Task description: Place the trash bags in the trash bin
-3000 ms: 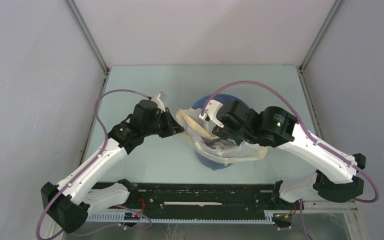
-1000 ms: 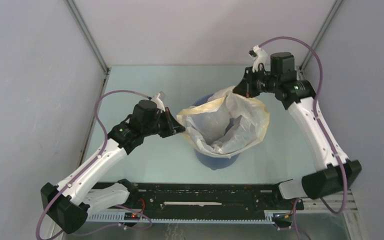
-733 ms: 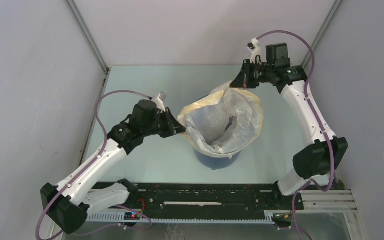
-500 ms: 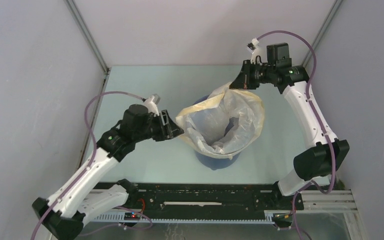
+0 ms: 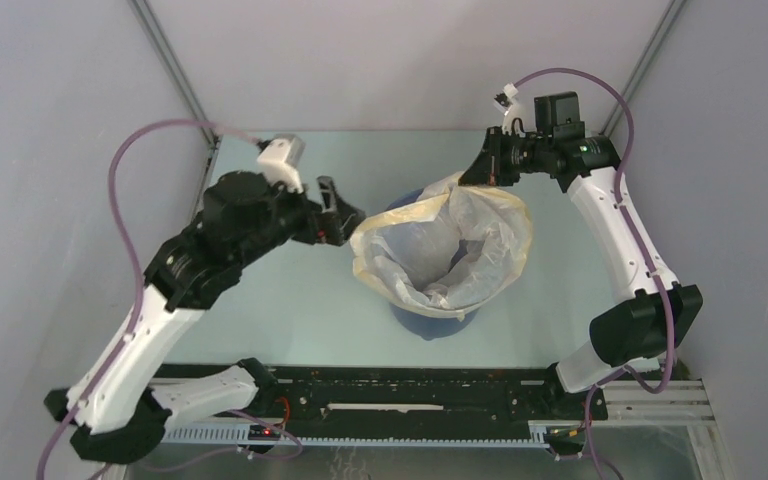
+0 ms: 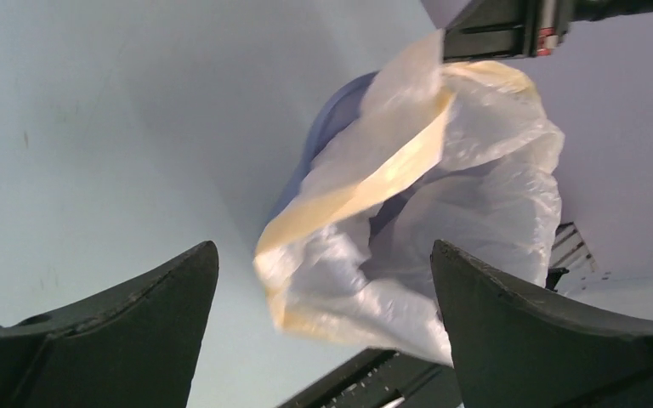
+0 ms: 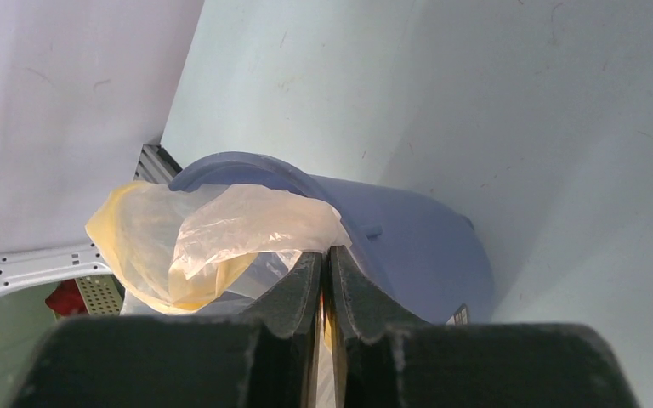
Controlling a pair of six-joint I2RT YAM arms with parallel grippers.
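The trash bag (image 5: 450, 245), thin cream film with a yellowish rim, hangs open inside the blue trash bin (image 5: 435, 322) at the table's middle. My right gripper (image 5: 472, 175) is shut on the bag's far rim and holds it up above the bin. In the right wrist view its jaws (image 7: 326, 252) pinch the film (image 7: 221, 229) beside the bin's wall (image 7: 408, 246). My left gripper (image 5: 335, 210) stands open just left of the bag, a little apart from it. In the left wrist view the bag (image 6: 425, 212) and the bin (image 6: 332, 127) lie ahead of the spread fingers (image 6: 161, 297), untouched.
Grey enclosure walls close in on the left, right and back, with metal posts at the far corners. A black rail (image 5: 410, 395) carrying the arm bases runs along the near edge. The pale green table (image 5: 290, 300) surrounds the bin.
My left gripper let go of the bag's left rim, opened wide and rose back to the left. The right gripper moved to the far rim, turning, and closed on it.
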